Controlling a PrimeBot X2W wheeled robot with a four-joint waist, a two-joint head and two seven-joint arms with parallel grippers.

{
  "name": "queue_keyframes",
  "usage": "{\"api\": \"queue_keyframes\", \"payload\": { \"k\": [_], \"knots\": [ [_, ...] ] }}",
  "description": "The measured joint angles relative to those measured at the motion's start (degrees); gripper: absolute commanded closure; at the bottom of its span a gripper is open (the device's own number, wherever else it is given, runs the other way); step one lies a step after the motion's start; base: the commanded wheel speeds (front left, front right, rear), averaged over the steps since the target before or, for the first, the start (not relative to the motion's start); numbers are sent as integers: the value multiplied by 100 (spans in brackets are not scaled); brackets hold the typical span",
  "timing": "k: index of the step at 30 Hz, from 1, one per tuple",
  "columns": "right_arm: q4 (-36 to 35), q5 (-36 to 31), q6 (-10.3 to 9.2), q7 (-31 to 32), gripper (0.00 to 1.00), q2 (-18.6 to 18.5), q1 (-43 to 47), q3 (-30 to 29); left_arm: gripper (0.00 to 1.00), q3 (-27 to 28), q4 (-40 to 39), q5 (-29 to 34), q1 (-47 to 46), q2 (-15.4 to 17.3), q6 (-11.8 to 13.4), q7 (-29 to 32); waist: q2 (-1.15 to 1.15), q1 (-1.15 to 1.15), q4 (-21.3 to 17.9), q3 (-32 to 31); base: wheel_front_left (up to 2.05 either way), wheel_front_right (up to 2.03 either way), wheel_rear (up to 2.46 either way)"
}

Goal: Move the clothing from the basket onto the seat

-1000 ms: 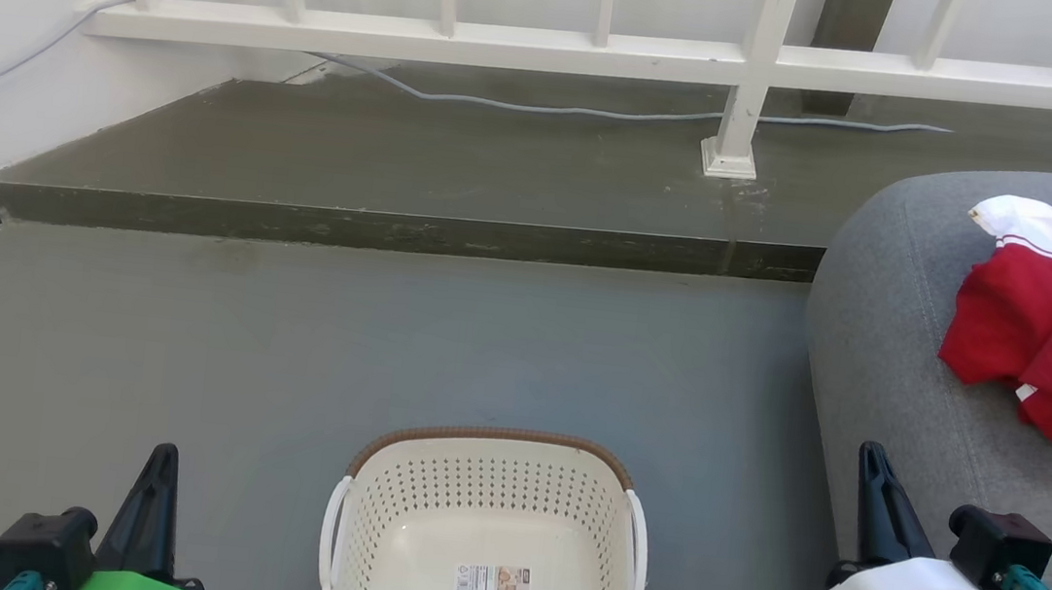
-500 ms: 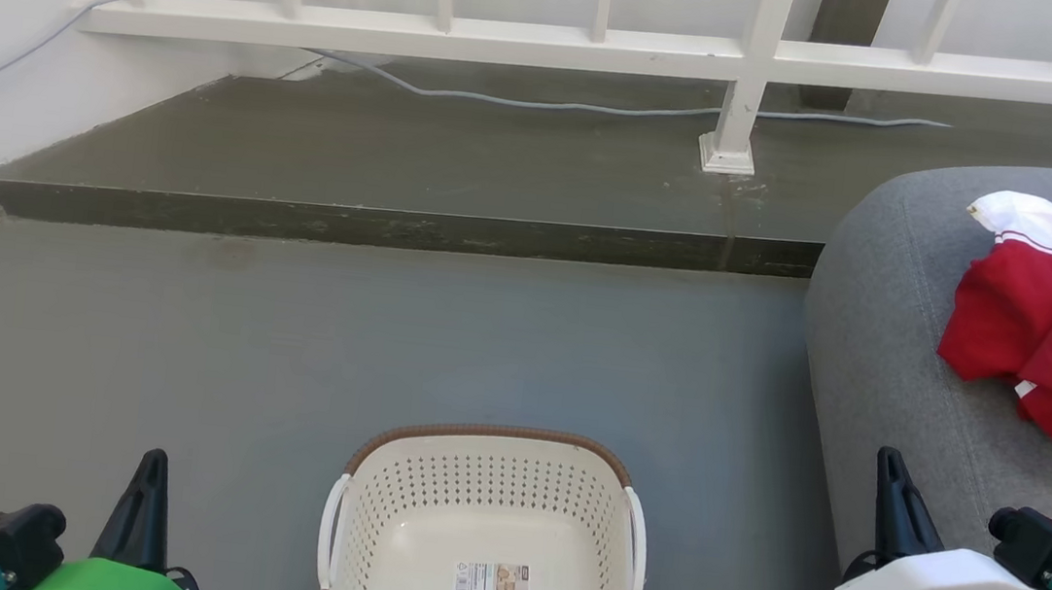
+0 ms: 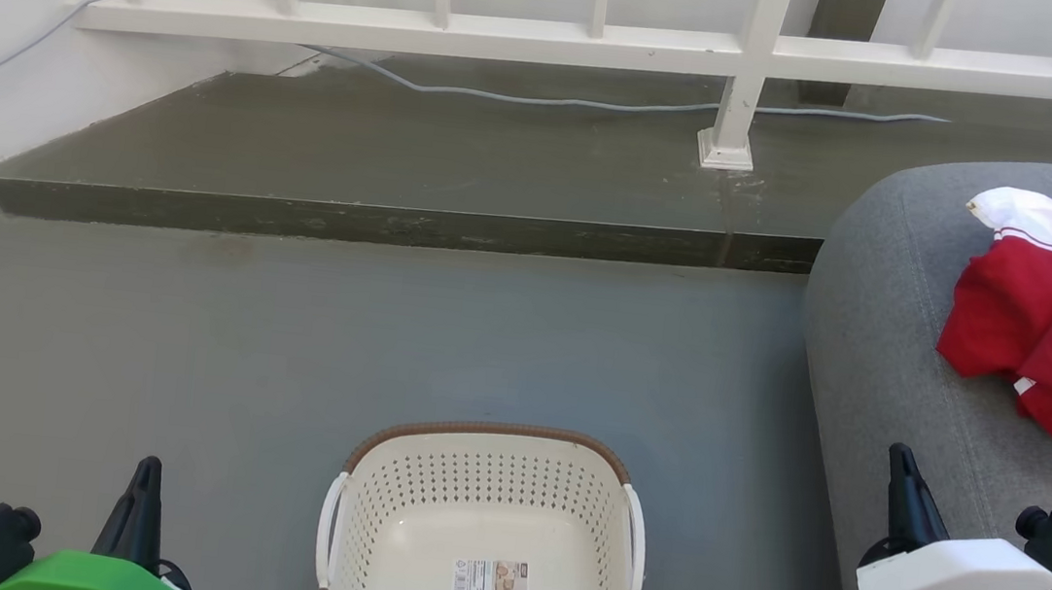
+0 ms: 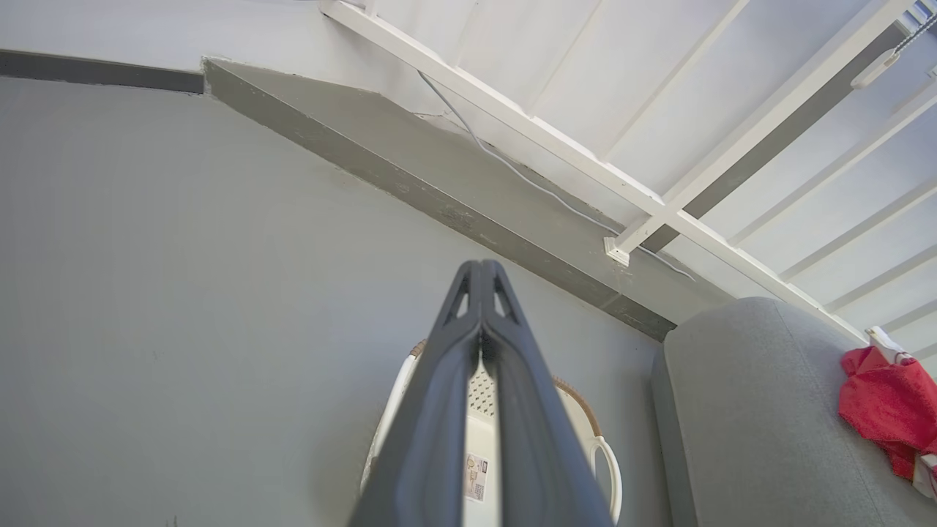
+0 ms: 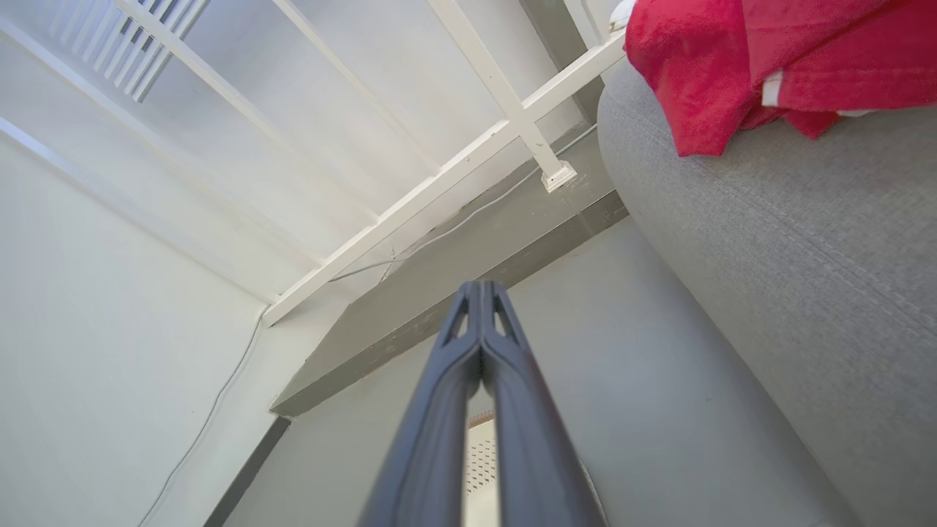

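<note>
Both grippers are pressed shut, fingertips meeting, and hold nothing. The left gripper hangs above the floor to the left of the basket. The right gripper hangs by the near edge of the seat; whether it brushes the fabric cannot be told. The clothing lies in one red heap on top of the seat, well apart from the basket.

The head view looks into the basket, showing its pale bottom and one paper label. The left wrist view has the basket under that gripper's fingers. The right wrist view brings the clothing close, with a small white tag.

There are two grippers, one basket, one seat and one heap; how many garments it holds cannot be told.
</note>
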Motion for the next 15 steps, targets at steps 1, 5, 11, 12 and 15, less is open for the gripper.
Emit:
{"api": "queue_keyframes", "payload": {
  "k": [1,5,11,12,15],
  "knots": [
    [2,73,32,13,100,5,-9,-16,100,11,10,-78,-5,-3,-35,14,0,0,-1,2,0,0,0],
    [23,366,69,114,100,18,-55,-97,100,53,42,-314,-36,-23,-87,89,0,0,-6,10,0,0,0],
    [53,797,138,214,100,26,-108,-200,100,177,87,-732,-144,-54,-142,192,0,0,-13,21,0,0,0],
    [59,861,141,252,100,30,-110,-215,100,191,107,-804,-148,-62,-167,219,0,0,-14,23,0,0,0],
    [79,1092,197,314,100,37,-133,-278,100,224,169,-949,-169,-107,-219,270,0,0,-18,28,0,0,0]
  ]
}}
